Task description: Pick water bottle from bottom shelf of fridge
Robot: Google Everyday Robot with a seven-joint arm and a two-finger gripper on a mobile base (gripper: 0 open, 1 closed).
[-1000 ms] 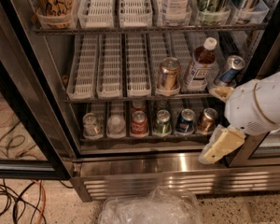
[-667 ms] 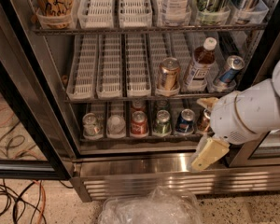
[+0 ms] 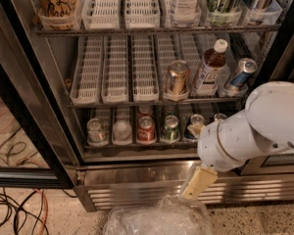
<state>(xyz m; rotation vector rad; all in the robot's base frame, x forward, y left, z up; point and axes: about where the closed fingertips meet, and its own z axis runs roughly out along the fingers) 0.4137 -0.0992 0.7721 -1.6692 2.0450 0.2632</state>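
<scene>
The fridge (image 3: 137, 192) stands open in front of me, with its steel base grille at the bottom. On the bottom shelf (image 3: 132, 146) the water bottle (image 3: 121, 130), clear with a pale cap, stands in the second lane from the left. A clear container with a silvery top (image 3: 96, 130) is to its left and a red can (image 3: 146, 129) to its right. My gripper (image 3: 200, 182) hangs at the end of the white arm (image 3: 264, 126), low in front of the base grille. It is right of and below the bottle and holds nothing I can see.
A green can (image 3: 170, 129) and a blue can (image 3: 193, 125) stand further right on the bottom shelf. A brown-liquid bottle (image 3: 210, 67), a gold can (image 3: 177, 77) and a blue can (image 3: 240, 72) are on the middle rack. The black door frame (image 3: 34, 131) is at left. Crumpled plastic (image 3: 159, 219) and cables (image 3: 14, 209) lie on the floor.
The arm and gripper have moved left and downward, from the right edge of the bottom shelf to in front of the base grille, and now cover the rightmost cans.
</scene>
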